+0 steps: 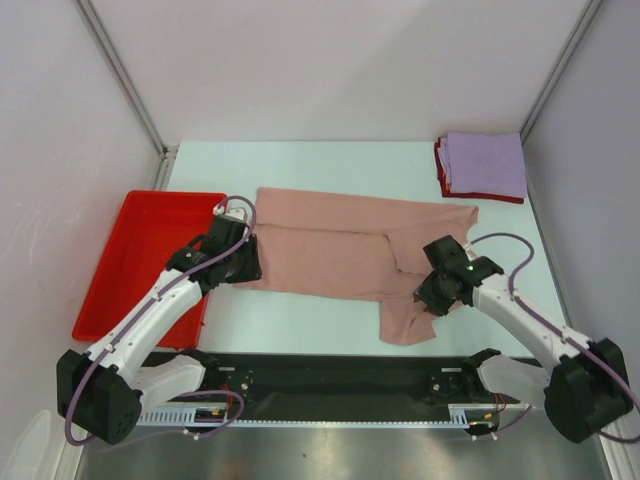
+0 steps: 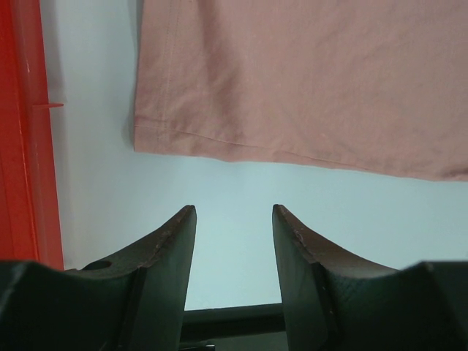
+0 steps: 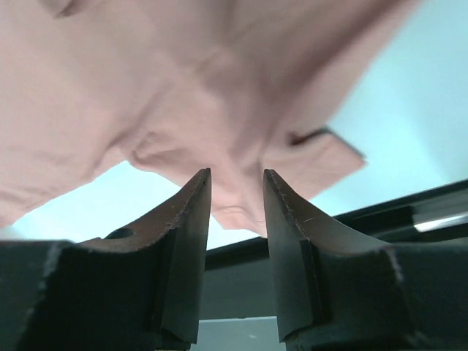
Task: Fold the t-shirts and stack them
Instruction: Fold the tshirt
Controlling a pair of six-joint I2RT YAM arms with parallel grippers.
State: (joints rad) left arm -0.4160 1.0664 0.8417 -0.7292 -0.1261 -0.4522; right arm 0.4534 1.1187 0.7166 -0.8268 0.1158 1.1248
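My left gripper (image 2: 234, 210) hangs released just short of the pink t-shirt (image 2: 307, 80) hem, red tray (image 2: 25, 146) wall leftward; only the right wrist view shows cloth between the right gripper (image 3: 235, 174) jaws, and I cannot tell if it grips.

No readable text anywhere, no labels, brands or numbers (dusty-pink t-shirt (image 1: 340, 255) shows plain cloth only)

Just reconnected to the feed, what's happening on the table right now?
The dusty-pink t-shirt lies spread on the table. The left gripper hovers open just off its hem, touching nothing. The right gripper sits at the bunched cloth on the shirt's right, jaws parted, no clear grip. A lavender-and-red folded stack sits at the far right corner.
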